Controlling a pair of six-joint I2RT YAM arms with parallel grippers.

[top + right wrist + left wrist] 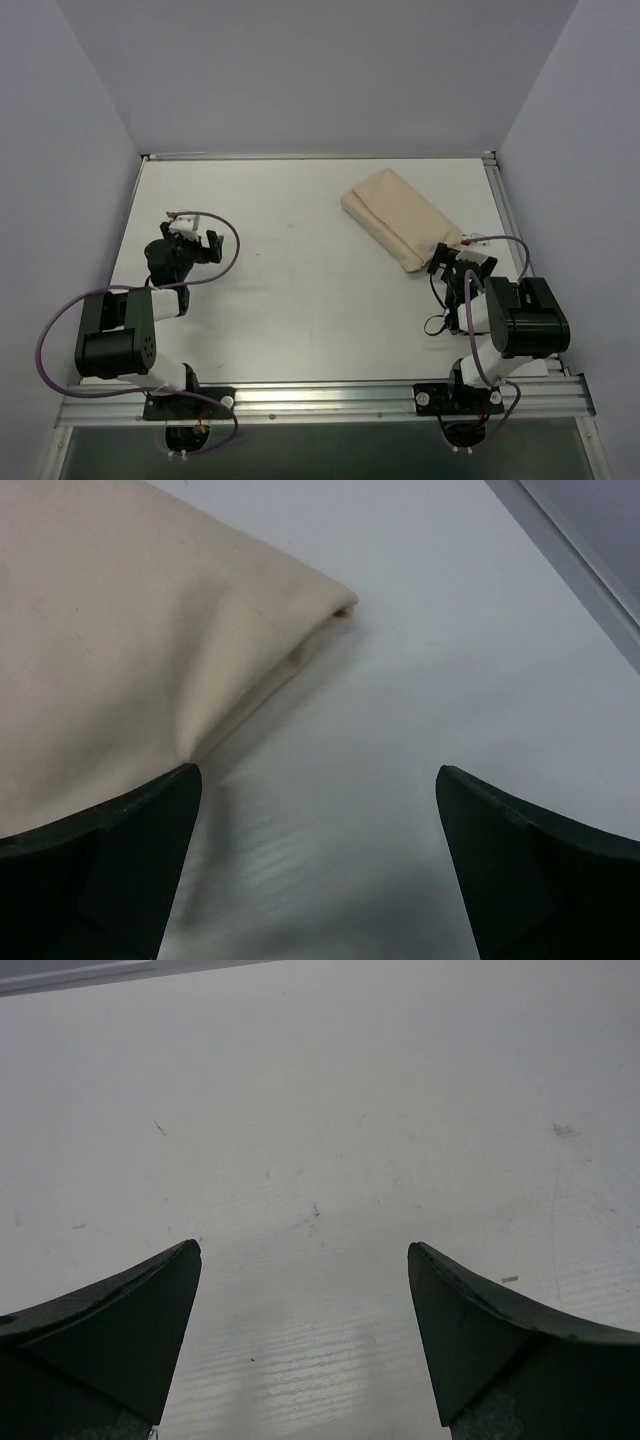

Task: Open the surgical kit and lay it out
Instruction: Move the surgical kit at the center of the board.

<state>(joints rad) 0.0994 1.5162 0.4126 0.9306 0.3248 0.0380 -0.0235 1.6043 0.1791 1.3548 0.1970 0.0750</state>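
Note:
The surgical kit (402, 220) is a folded beige cloth bundle lying slantwise on the white table at the right rear. Its contents are hidden inside the wrap. My right gripper (462, 258) is open and empty, low over the table just at the bundle's near corner. In the right wrist view the bundle (130, 630) fills the upper left, its corner just ahead of my left finger, and the gripper (318, 780) has bare table between its fingers. My left gripper (196, 243) is open and empty at the table's left side, far from the kit; in its wrist view the gripper (304, 1250) has only bare table ahead.
The white table (290, 290) is walled by grey panels on the left, right and rear. A metal rail (330, 397) runs along the near edge where both arm bases are bolted. Purple cables loop from each arm.

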